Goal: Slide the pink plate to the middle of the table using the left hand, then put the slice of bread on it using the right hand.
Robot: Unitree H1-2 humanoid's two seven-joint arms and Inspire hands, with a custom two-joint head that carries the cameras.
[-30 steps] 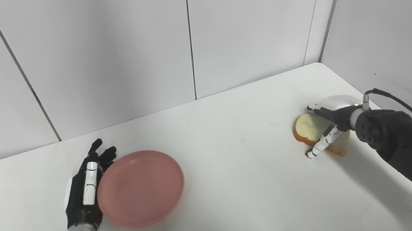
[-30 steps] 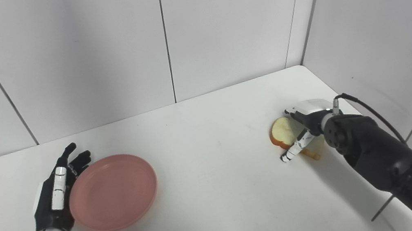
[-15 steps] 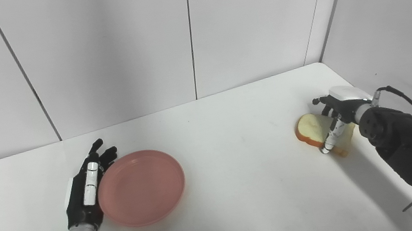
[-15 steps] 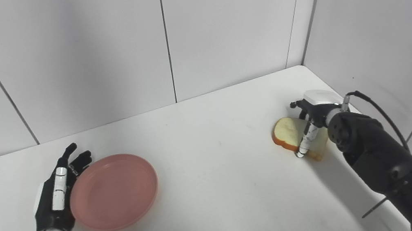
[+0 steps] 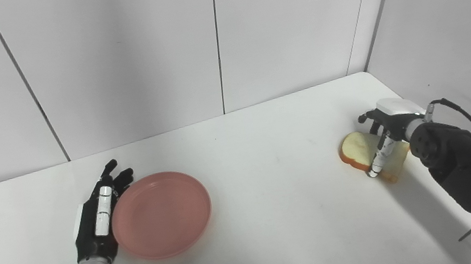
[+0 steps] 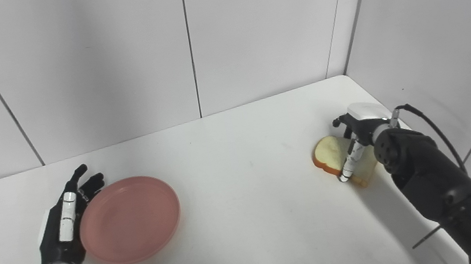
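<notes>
The pink plate (image 5: 161,214) lies flat on the white table (image 5: 278,219), left of the middle. My left hand (image 5: 95,215) lies open beside it, fingers stretched along the plate's left rim and touching it. The slice of bread (image 5: 354,153), pale with a brown crust, lies at the far right near the wall. My right hand (image 5: 388,124) is over its right part. The thumb (image 5: 379,159) comes down across the bread's front, and dark fingers curl at its far edge. The bread still rests on the table.
Grey panel walls close the back and the right side; the right wall (image 5: 449,46) stands just behind my right hand. A black cable (image 5: 470,123) runs along the right forearm. Bare table lies between the plate and the bread.
My right hand has pulled back to the right and lifted a little, and its thumb has swung from lying across the bread to pointing down at its front. The left hand and plate have not moved.
</notes>
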